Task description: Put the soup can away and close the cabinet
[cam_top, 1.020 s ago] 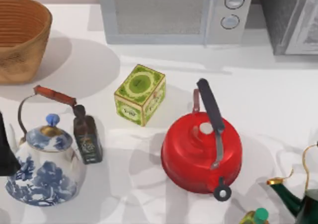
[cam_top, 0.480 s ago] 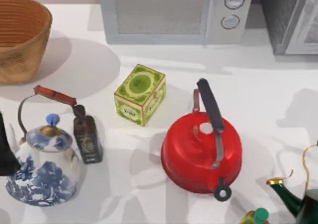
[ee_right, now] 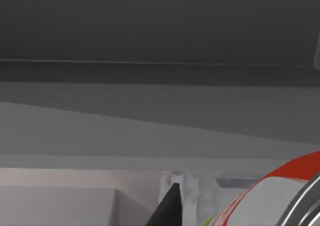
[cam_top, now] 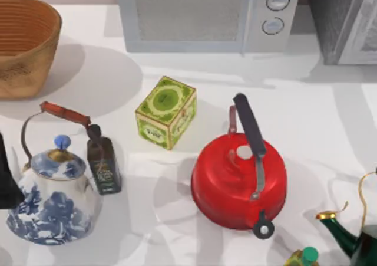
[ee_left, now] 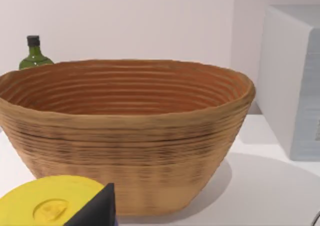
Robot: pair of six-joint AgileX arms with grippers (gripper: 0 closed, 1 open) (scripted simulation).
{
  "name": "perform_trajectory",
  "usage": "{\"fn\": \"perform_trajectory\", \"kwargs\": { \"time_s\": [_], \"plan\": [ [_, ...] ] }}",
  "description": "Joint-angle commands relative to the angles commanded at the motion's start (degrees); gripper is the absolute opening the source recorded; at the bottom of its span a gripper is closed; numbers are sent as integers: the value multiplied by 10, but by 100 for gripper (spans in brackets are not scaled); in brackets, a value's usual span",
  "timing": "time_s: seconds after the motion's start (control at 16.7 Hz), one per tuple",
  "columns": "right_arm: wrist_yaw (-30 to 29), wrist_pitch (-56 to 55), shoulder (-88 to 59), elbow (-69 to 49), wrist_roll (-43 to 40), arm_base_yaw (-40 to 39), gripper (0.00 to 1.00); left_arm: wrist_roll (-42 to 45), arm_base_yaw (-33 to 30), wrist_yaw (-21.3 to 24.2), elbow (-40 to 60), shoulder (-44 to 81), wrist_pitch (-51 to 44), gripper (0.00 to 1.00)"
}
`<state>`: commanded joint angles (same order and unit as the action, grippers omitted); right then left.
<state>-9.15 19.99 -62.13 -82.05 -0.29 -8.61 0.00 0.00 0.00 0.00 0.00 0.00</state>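
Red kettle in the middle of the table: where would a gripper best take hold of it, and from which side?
Probably by the dark handle, coming straight down from above. It arches over the lid, slim enough to pinch across, while the red kettle's domed body looks too wide and smooth.

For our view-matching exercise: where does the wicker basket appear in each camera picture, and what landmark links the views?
Top view: the wicker basket sits at the table's far left, cut by the edge.
Left wrist view: the basket, central, close ahead.
Right wrist view: grey cabinet surfaces and the soup can rim instead.
Shared landmark: the white microwave beside the basket, top and left wrist views.
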Motion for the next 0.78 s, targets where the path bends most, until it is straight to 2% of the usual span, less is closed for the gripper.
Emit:
{"fn": "perform_trajectory", "kwargs": {
  "time_s": [0.18, 0.36, 0.78],
  "plan": [
    [-12, 26, -82, -108, 6, -11, 0, 0, 0, 0, 0, 0, 0, 100],
    [-19, 40, -130, -168, 12, -18, 0, 0, 0, 0, 0, 0, 0, 100],
    [-19, 43, -140, -178, 15, -18, 0, 0, 0, 0, 0, 0, 0, 100]
  ]
}}
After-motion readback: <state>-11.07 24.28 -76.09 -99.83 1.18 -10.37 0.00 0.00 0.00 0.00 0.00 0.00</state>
